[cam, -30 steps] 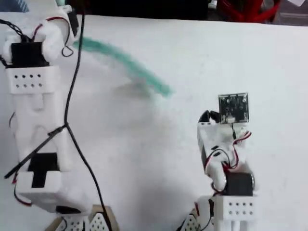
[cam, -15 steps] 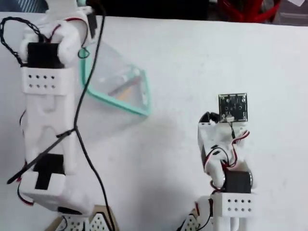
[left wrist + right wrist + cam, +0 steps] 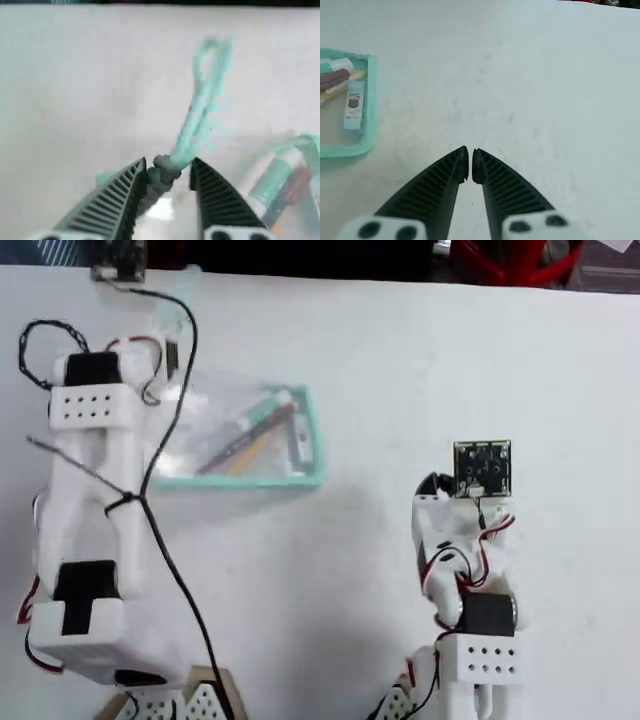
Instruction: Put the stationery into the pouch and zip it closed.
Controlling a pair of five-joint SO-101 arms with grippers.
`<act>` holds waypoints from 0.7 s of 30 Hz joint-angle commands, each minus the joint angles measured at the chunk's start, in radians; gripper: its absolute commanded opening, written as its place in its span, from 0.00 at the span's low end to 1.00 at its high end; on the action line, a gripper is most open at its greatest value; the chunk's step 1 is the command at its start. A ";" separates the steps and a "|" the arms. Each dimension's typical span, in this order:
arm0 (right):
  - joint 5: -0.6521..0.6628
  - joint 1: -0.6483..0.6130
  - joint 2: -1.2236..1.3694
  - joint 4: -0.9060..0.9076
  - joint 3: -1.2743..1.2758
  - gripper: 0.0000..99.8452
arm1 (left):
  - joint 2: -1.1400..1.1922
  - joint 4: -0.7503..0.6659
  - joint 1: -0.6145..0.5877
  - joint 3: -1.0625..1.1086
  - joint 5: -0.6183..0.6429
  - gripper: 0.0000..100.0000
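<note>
- Swung through the air a moment ago, the pouch (image 3: 313, 440) now lies flat on the desk (image 3: 450, 360), and the left arm has lowered and drawn back a little from the far edge.
- About midway between the front and far edges, right of centre, the right gripper (image 3: 469, 165) is empty, its jaws all but touching.
- Left of centre, toward the far edge, the pouch shows pens (image 3: 245, 435) through its clear side.
- At the pouch's far left corner, the left gripper (image 3: 167, 167) pinches the grey zip pull (image 3: 161, 175), which carries a teal loop (image 3: 202, 100).
</note>
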 commanded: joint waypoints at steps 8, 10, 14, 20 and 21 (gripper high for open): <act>-0.003 0.007 -0.012 -0.024 0.011 0.02 | -0.041 -0.006 -0.202 0.103 -0.008 0.24; -0.003 0.007 -0.012 -0.024 0.012 0.02 | -0.031 -0.020 -0.282 0.092 -0.008 0.22; -0.003 0.007 -0.012 -0.028 0.014 0.02 | 0.028 -0.063 -0.338 0.143 -0.011 0.12; -0.003 0.007 -0.012 -0.087 0.049 0.02 | 0.275 -0.238 -0.340 0.069 0.046 0.03; -0.003 0.007 -0.012 -0.090 0.051 0.02 | 0.323 -0.252 -0.341 0.028 0.081 0.03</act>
